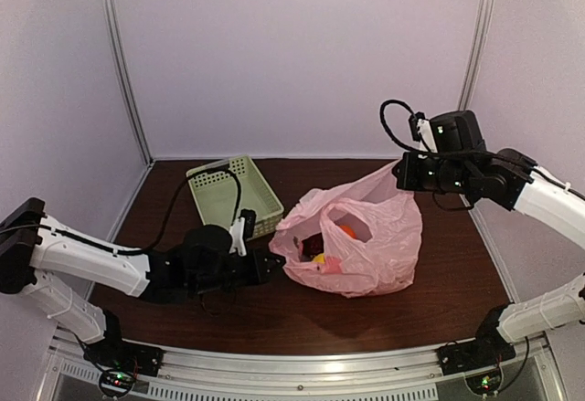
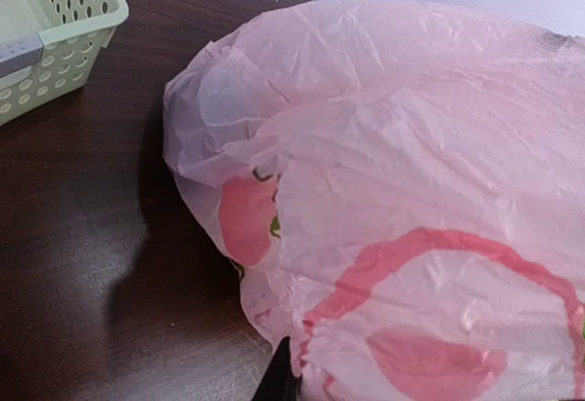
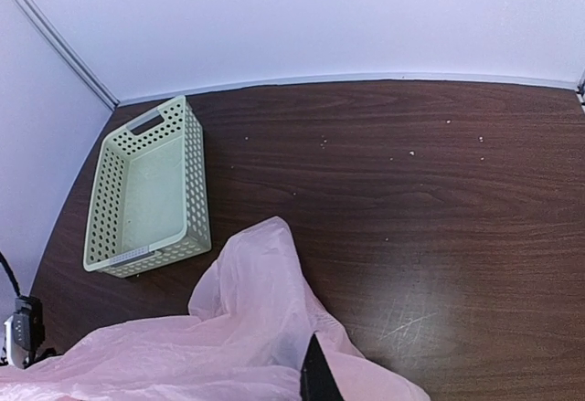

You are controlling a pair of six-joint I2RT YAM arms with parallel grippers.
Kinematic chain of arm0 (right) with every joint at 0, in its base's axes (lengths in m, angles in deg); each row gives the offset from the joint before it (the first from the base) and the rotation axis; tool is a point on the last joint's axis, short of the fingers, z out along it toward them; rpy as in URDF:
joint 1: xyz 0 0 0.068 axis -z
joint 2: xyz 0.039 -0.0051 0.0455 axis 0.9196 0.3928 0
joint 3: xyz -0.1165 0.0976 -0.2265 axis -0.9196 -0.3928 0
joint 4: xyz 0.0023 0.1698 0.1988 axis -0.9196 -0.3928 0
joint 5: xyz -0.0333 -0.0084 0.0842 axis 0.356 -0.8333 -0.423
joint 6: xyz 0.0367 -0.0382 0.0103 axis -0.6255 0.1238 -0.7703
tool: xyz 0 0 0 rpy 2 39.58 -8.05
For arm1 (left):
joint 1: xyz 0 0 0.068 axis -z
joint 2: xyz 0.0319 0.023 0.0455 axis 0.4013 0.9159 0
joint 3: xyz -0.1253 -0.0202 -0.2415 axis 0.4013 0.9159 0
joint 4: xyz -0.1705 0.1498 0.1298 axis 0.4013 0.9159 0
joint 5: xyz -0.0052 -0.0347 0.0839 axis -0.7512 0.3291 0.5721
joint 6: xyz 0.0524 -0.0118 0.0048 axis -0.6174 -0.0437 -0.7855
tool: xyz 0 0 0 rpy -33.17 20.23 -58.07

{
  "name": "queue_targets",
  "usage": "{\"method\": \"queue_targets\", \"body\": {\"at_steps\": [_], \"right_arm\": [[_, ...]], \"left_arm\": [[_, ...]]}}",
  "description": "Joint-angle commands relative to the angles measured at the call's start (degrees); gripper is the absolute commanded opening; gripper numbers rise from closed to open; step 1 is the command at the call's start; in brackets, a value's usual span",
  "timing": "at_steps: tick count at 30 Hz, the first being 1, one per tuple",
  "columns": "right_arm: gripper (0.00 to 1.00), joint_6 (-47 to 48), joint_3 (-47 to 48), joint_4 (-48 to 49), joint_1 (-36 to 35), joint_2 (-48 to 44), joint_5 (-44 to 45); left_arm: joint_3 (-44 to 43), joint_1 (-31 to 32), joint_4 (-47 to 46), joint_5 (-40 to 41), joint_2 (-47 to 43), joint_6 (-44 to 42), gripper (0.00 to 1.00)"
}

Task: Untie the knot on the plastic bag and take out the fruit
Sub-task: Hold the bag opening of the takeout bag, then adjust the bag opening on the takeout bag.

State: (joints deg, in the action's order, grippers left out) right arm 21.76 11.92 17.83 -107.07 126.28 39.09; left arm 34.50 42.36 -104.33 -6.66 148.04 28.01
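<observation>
Bag point(image 1: 388, 246) held open, fruit point(image 1: 345, 231) visible inside.

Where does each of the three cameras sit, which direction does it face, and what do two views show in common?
Top external: above and behind the arm bases, facing down and forward over the dark wooden table; both arms show, left gripper and right gripper at the translucent pink plastic bag.
Left wrist: low, facing the bag; one dark fingertip at the bottom edge.
Right wrist: raised, facing down toward the far wall; one dark finger shows.
Shared: all views show the bag and the pale green slotted basket.
</observation>
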Motion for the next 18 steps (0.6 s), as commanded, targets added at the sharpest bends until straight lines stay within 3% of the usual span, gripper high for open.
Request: {"method": "queue_targets", "body": {"at_steps": [1, 9, 16, 18], "right_arm": [[0.0, 2.8, 5.9, -2.7, 3.4, -0.7, 4.1], [0.0, 5.5, 11.7, -4.2, 10.1, -0.4, 1.7], [0.0, 6.1, 6.6, 0.8, 10.3, 1.6, -11.5], [0.0, 5.9, 3.7, 2.6, 10.2, 1.9, -15.3]], "left_arm": [[1.5, -1.8, 2.8, -0.1, -5.5, -2.6, 0.05], [3.6, -2.5, 11.5, 1.1, -12.4, -9.2, 0.04], [1.6, -2.6, 11.7, -4.2, -11.8, -15.7, 0.04], [0.4, -2.6, 12.2, -4.9, -11.5, -17.8, 0.08]]}}
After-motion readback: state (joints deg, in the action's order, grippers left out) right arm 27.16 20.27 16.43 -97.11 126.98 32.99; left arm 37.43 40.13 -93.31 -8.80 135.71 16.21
